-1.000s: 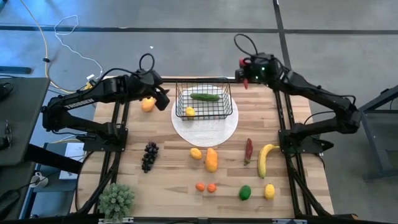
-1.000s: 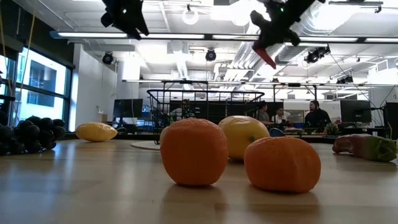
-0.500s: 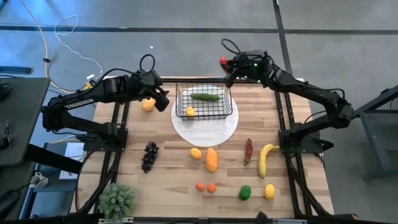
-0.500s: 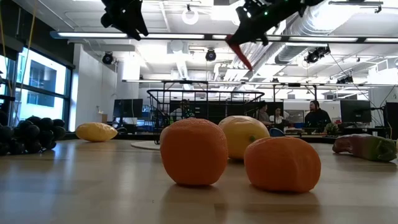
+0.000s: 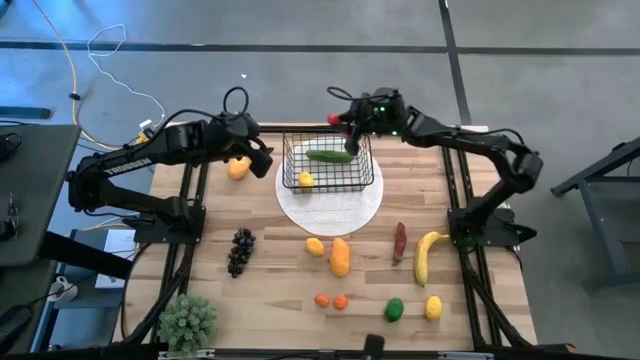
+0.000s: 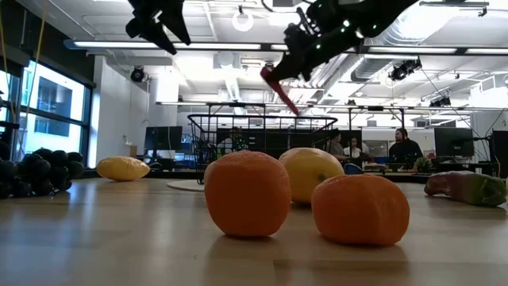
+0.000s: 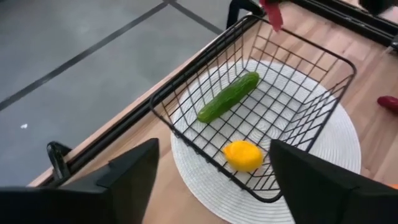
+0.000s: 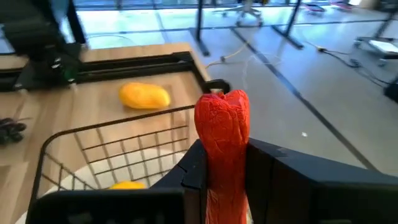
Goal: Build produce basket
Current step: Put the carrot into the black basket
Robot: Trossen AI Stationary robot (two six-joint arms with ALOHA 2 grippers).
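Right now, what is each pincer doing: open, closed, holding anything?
Left pincer: open, empty, beside the basket.
Right pincer: closed on a red chilli, above the basket's far edge.

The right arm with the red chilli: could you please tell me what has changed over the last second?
The right gripper, shut on the red chilli, has swung leftwards along the table's far edge to the far side of the black wire-mesh basket. The left gripper stayed beside the basket but spread its fingers. The green cucumber and yellow lemon inside have not moved.
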